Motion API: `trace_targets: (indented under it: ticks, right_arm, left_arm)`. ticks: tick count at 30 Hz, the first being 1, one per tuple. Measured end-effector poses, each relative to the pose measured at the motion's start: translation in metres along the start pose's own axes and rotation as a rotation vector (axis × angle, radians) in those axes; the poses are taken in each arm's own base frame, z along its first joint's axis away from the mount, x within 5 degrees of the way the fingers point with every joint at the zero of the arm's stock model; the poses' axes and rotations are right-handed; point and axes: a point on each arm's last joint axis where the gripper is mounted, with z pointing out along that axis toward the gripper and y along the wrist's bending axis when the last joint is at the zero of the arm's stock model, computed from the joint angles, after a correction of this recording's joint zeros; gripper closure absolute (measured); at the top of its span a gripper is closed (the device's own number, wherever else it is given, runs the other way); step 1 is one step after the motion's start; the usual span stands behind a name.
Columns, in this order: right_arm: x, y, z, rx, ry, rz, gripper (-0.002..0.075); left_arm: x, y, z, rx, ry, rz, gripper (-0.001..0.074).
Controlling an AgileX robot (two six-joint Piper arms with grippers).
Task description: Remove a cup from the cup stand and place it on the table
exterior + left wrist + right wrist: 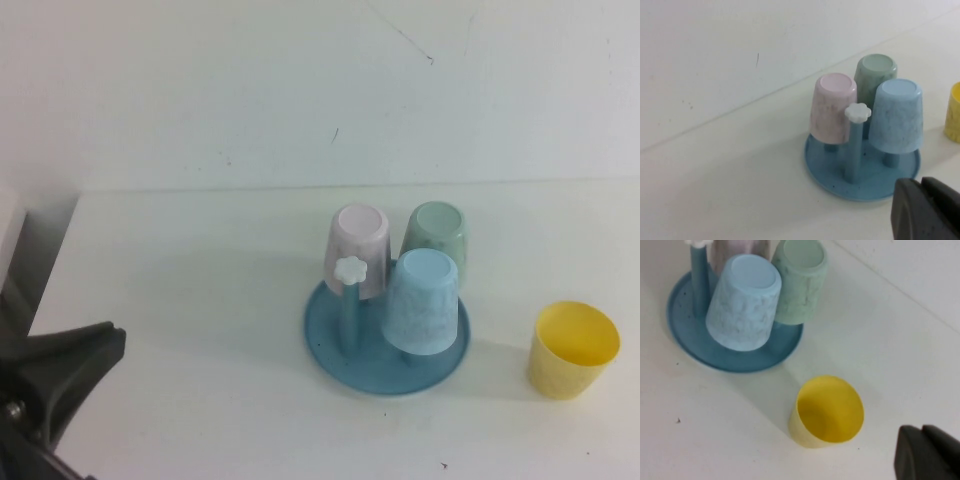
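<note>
The yellow cup point(573, 350) stands upright, mouth up, on the white table point(200, 330), to the right of the blue cup stand point(340, 365). It also shows in the right wrist view point(826, 412) and at the edge of the left wrist view point(954, 112). One peg with a white flower cap point(350, 270) is bare. My left gripper point(112, 342) is shut and empty at the table's near left, far from the stand point(865, 187). My right gripper point(921, 432) is shut and empty, high above the table and apart from the yellow cup; it is outside the high view.
A pale pink cup point(358, 248), a green cup point(436, 230) and a light blue speckled cup point(425, 302) sit upside down on the stand's pegs. The white wall point(250, 90) rises behind the table. The table's left edge runs beside my left arm.
</note>
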Motion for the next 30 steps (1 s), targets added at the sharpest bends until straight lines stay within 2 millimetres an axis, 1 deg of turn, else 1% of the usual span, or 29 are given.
trace_targets:
  ticks: [3,8,9,10,13,16,20,30]
  right_arm:
    - [0.03,0.013,-0.011,0.029,-0.059,-0.007,0.0727]
    - [0.078,0.033,-0.017,0.044,-0.111,-0.002,0.0727]
    - [0.083,0.036,-0.019,0.049,-0.13,0.001,0.0727]
    - [0.093,0.04,-0.02,0.049,-0.147,0.008,0.0727]
    - [0.106,0.047,-0.026,0.066,-0.202,0.01,0.0727]
    - [0.113,0.05,-0.033,0.083,-0.246,0.007,0.0727]
    - [0.116,0.052,-0.037,0.088,-0.267,0.007,0.0727]
    - [0.117,0.052,-0.037,0.086,-0.265,0.008,0.0727]
  left_arm:
    - [0.018,0.0,0.002,0.015,-0.058,0.006,0.0737]
    - [0.038,-0.001,0.008,0.025,-0.069,0.012,0.0737]
    - [0.04,-0.001,0.009,0.025,-0.066,0.014,0.0737]
    - [0.042,-0.001,0.01,0.025,-0.064,0.016,0.0737]
    - [0.045,0.0,0.011,0.021,-0.06,0.03,0.0737]
    - [0.047,0.0,0.012,0.019,-0.054,0.035,0.0737]
    - [0.048,0.0,0.012,0.016,-0.041,0.039,0.0737]
    - [0.049,0.0,0.012,0.014,-0.034,0.041,0.0737]
